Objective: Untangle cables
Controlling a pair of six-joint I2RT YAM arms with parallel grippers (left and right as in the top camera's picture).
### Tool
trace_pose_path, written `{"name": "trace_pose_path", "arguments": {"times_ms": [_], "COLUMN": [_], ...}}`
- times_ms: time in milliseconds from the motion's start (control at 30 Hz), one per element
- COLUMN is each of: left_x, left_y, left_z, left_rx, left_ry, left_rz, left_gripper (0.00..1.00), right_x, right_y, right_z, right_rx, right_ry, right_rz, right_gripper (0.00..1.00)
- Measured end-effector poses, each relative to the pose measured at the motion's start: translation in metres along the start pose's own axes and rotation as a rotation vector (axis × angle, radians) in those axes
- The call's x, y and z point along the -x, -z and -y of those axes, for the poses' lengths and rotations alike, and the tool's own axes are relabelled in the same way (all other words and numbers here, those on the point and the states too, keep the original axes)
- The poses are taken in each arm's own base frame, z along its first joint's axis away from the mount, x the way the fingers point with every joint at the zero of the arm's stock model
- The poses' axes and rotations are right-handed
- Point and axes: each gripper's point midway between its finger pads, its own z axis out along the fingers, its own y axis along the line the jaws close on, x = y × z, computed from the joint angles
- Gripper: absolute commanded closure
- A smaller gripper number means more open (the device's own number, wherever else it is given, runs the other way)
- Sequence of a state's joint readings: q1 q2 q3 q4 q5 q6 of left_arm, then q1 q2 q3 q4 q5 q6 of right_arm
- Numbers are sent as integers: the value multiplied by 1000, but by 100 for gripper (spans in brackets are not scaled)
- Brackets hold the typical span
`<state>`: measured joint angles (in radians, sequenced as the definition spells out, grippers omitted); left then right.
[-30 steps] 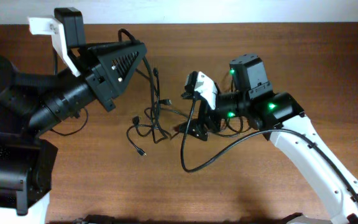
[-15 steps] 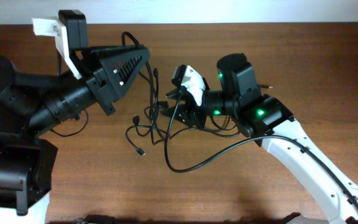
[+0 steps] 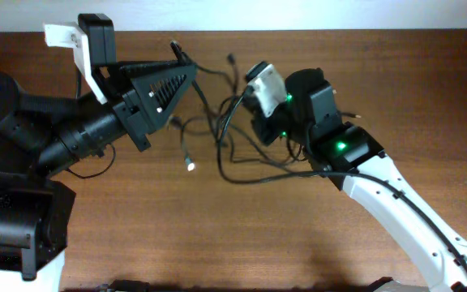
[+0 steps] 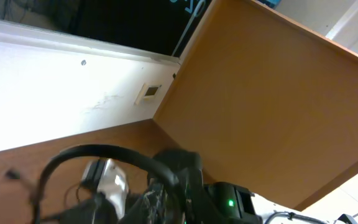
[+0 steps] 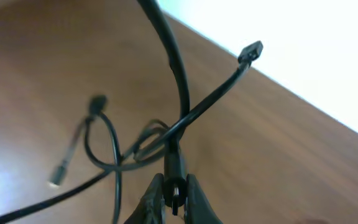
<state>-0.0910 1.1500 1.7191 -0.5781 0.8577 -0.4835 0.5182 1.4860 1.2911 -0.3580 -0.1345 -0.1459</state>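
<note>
Brown wood fills my overhead feed: the table point(image 3: 396, 73) runs edge to edge, with a pale wall strip along the top. The cables point(image 3: 224, 122) sit near the middle, a loose knot of thin black cords strung between the two arms. Several strands look lifted off the wood.

One whitish plug point(image 3: 191, 165) shows as a bright dot below the knot, left of centre. I cannot tell whether it hangs or rests on the table.

On my right wrist feed the right gripper point(image 5: 174, 190) is pinched tight on one of the cables, its two fingers closed against the cord's dark plug body. That cord rises straight up out of frame. A thinner cord crosses it just above the grip and ends in a small dark plug point(image 5: 251, 51) up over the table's far edge. More loops blur out to the left.

The left gripper point(image 3: 181, 65) points at the knot from the left, and a strand meets its tip. I cannot tell whether its jaws are gripping that strand. Its wrist feed shows a white wall point(image 4: 55, 93), a wooden panel point(image 4: 278, 106), and blurred black shapes low down.
</note>
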Motion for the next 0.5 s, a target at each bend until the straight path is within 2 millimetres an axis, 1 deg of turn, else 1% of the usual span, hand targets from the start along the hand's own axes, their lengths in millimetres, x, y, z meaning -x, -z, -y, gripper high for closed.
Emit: {"name": "trace_pose_path", "arguments": {"times_ms": [67,100,133,200,233,267,300,333,367,400,433,467,500], "left_x": [0,0,1,2,3,6,8,10,12,12,10,8,3], "left_y": [0,0,0,1,2,5,7,10,13,15,16,17,17], "left_z": [0,0,0,2,1,-2,-6,-10,-16,-18,-21,-22,-24], "left_rx": [0,0,-1,-4,1,14,31,46,67,79,90,94,101], "left_ry": [0,-1,-2,-8,-8,-10,-10,-8,-1,4,19,26,40], "left_rz": [0,1,2,5,8,17,26,34,42,44,37,29,14], "left_gripper": [89,88,88,88,88,85,72,59,44,29,20,18,11], "right_x": [-6,-10,-18,-39,-51,-66,-79,-90,-102,-110,-116,-115,-111], "right_y": [4,8,15,35,45,57,67,76,87,94,98,96,87], "right_z": [37,59,86,139,161,179,195,206,220,228,231,229,219], "right_rx": [-132,-209,-300,-476,-543,-598,-644,-677,-715,-732,-726,-703,-623], "right_ry": [-42,-77,-124,-219,-259,-296,-335,-366,-402,-427,-449,-447,-435], "right_rz": [-16,-25,-43,-86,-112,-149,-179,-201,-226,-238,-249,-248,-234], "right_gripper": [96,96,96,96,96,96,96,96,96,96,96,96,96]}}
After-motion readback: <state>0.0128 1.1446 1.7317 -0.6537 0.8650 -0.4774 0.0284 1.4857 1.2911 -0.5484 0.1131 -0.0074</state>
